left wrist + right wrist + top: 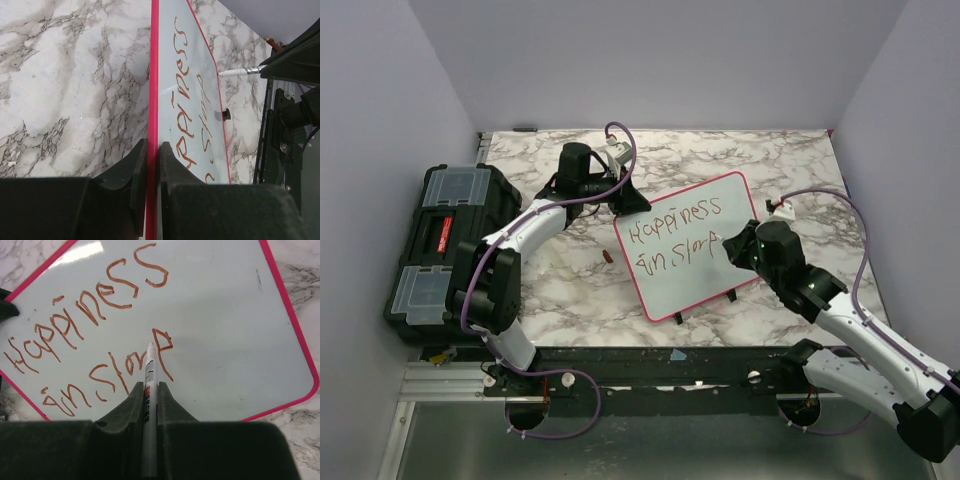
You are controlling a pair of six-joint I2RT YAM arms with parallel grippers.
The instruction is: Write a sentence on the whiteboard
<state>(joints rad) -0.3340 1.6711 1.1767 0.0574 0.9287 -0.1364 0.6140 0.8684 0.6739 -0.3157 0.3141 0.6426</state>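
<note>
On the bench (570,290), your left pincer (153,147) clamps the whiteboard (225,315) by its edge; your right pincer (150,386) grips a white marker (150,362), tip at the sentence (100,300).

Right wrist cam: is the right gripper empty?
No, the right gripper is shut on a white marker, its tip over the whiteboard.

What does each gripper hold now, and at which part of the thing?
The left gripper clamps the whiteboard by its pink-red frame edge. The right gripper holds a marker by its barrel.
</note>
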